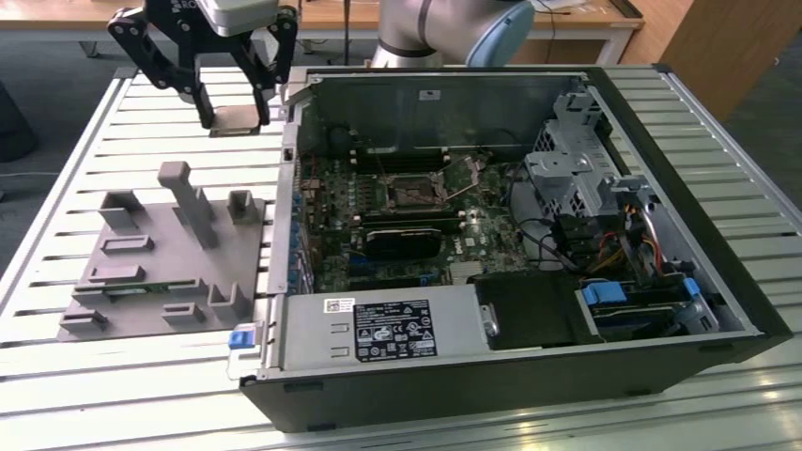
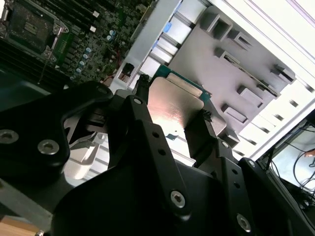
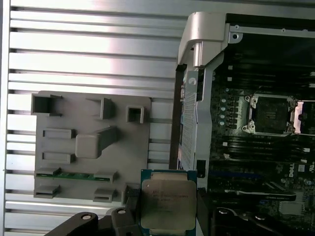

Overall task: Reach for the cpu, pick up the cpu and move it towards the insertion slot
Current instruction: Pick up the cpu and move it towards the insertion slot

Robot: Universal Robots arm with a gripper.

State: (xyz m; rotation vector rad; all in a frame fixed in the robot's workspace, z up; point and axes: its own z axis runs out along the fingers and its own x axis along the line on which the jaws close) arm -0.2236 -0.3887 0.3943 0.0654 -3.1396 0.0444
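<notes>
The cpu (image 1: 239,117) is a flat silvery square, held in the air over the slatted table, beyond the far left corner of the open computer case in the exterior view. My gripper (image 1: 237,123) is shut on it, one black finger on each side edge. In both wrist views the chip (image 3: 168,196) (image 2: 173,107) sits between the fingertips (image 3: 131,206) (image 2: 141,83). The insertion slot (image 1: 410,191) is the square socket with a dark centre on the motherboard; it also appears in both wrist views (image 3: 269,114) (image 2: 28,24). It lies to the right of the chip in the exterior view.
A grey plastic fixture plate (image 1: 163,254) with upright blocks lies on the table left of the case. The case's metal side wall (image 1: 291,178) stands between the chip and the motherboard. A black card (image 1: 404,241), drive cages (image 1: 577,178) and cables crowd the case.
</notes>
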